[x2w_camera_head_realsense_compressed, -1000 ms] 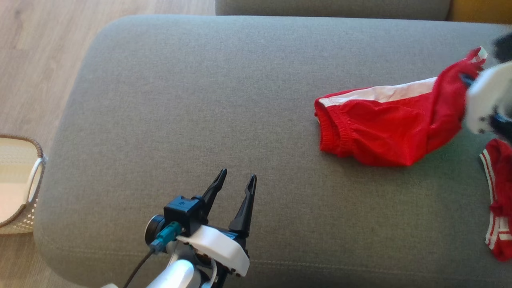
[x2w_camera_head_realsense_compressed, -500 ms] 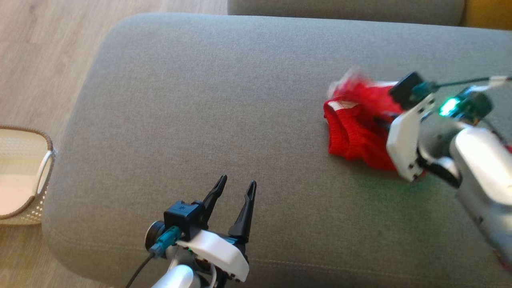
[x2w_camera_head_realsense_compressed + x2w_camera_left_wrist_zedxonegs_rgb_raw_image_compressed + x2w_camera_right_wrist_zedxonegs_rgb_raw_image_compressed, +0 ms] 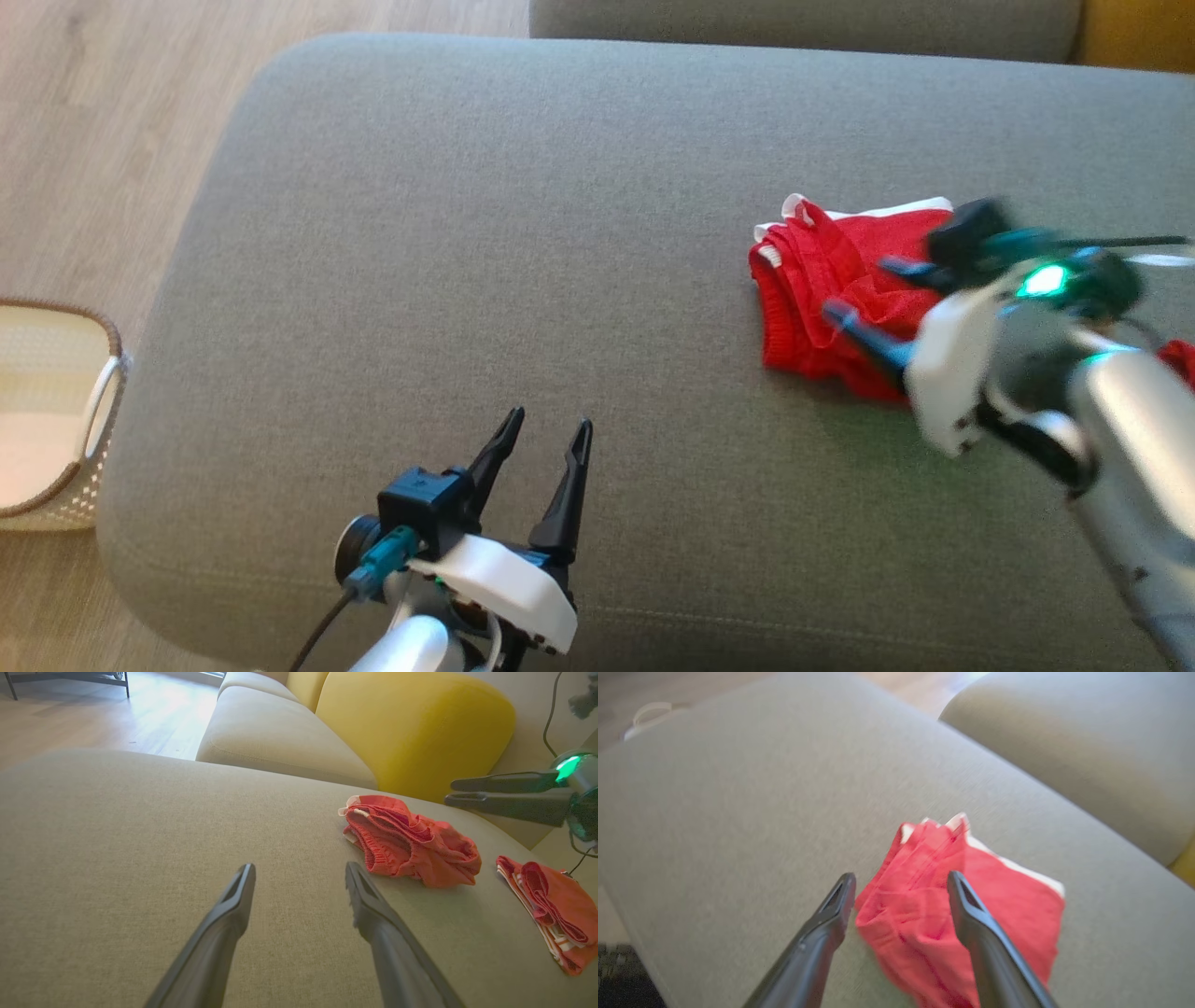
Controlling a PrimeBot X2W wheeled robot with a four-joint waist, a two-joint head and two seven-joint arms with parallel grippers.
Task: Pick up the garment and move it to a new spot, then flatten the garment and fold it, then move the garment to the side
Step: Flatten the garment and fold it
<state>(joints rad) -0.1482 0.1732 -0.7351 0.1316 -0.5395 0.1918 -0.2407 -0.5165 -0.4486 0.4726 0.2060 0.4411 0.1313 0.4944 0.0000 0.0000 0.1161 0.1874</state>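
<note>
Found garment (image 3: pixel 831 299) in a crumpled red heap on the grey seat (image 3: pixel 560 233), right of middle, with white trim at its far edge. Checked against a second ago: then spread long, with one end lifted by the right claw; now that end folded over leftward onto the rest. Allowed for a slight shift of the head camera in between.

Found right claw (image 3: pixel 854 289) released, with fingers spread wide, blurred in the head view, hovering over the heap. Confirmed from the left wrist view: right claw (image 3: pixel 448 792) in the air above garment (image 3: pixel 406 842), clear of it. Confirmed from the right wrist view: fingers apart over garment (image 3: pixel 934 905), gripping nothing. Clenched on it a second ago.

Found left claw (image 3: pixel 549 420) released too, gripping nothing, over the seat's near edge, well apart from garment. Same pose as a second ago.

Noted striped cloth (image 3: pixel 551 905), red and white, flat on the seat just right of garment, not touching it.

Noted basket (image 3: pixel 93 327) on wood floor (image 3: pixel 84 112) left of the seat, cut by the picture's edge. Pale inside; contents not to be made out. Noted yellow cushion (image 3: pixel 411 723) behind the seat.
</note>
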